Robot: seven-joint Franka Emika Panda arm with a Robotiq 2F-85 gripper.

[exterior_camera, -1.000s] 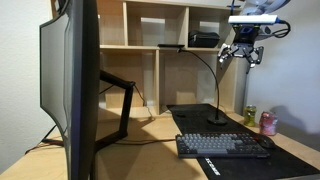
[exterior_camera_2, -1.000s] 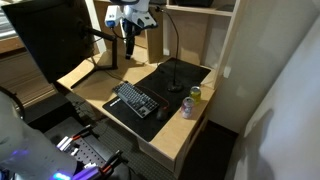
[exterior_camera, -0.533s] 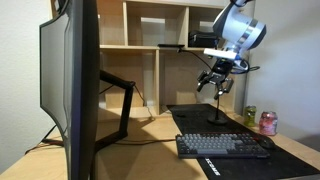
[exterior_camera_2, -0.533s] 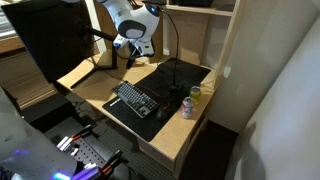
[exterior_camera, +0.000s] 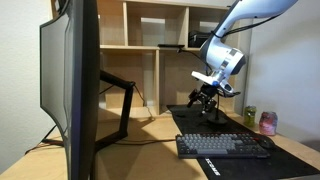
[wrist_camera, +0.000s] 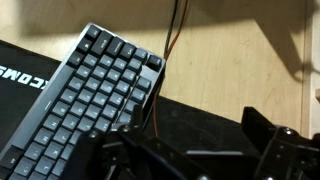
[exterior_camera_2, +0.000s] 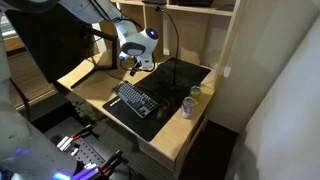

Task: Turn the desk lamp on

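Note:
The desk lamp is slim and black. Its round base (exterior_camera: pixel 217 120) sits on the black desk mat, and its thin stem curves up to a narrow head (exterior_camera: pixel 172 46) by the shelf. It shows in both exterior views; the base is also seen from above (exterior_camera_2: pixel 177 88). My gripper (exterior_camera: pixel 205 98) hangs low over the mat, well to the monitor side of the stem; it also shows in an exterior view (exterior_camera_2: pixel 133 66). In the wrist view the gripper (wrist_camera: pixel 200 150) is open and empty over the mat. The lamp does not show there.
A keyboard (exterior_camera: pixel 225 145) (wrist_camera: pixel 90 95) lies on the mat's front part, with an orange cable (wrist_camera: pixel 172 40) behind it. A big monitor (exterior_camera: pixel 75 90) on a thick arm (exterior_camera: pixel 122 100) fills one side. Two cans (exterior_camera: pixel 250 115) (exterior_camera: pixel 268 122) stand by the wall. A black box (exterior_camera: pixel 205 40) sits on the shelf.
My gripper has come down from shelf height and moved toward the monitor side, ending well to that side of the lamp stem. The lamp has not moved.

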